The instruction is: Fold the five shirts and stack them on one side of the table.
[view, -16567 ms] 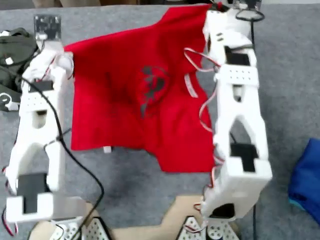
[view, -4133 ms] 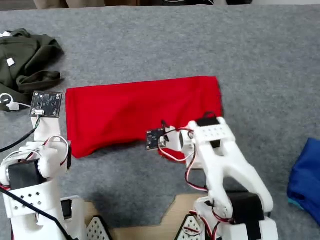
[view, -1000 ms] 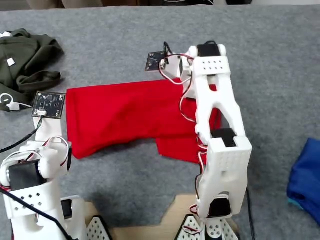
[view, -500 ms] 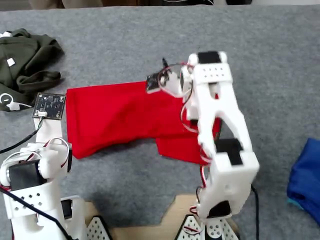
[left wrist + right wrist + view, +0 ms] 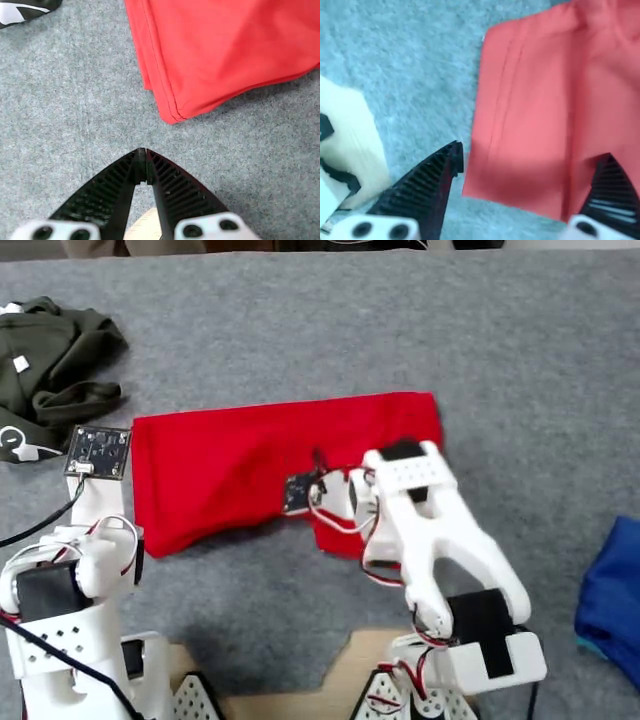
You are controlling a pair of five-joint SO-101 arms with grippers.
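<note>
A red shirt, folded into a long band, is lying across the middle of the grey desk. The right pincer is hanging wide open over the shirt's near flap. The left pincer, closed, is hovering just beside its corner. A dark green shirt, its white tag too small to read, is lying crumpled far left, and a blue shirt at the right edge.

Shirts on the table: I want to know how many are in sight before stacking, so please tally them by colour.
red shirt: 1
dark green shirt: 1 (a crumpled heap, counted as one)
blue shirt: 1 (partly cut off at the table's edge)
Total: 3
</note>
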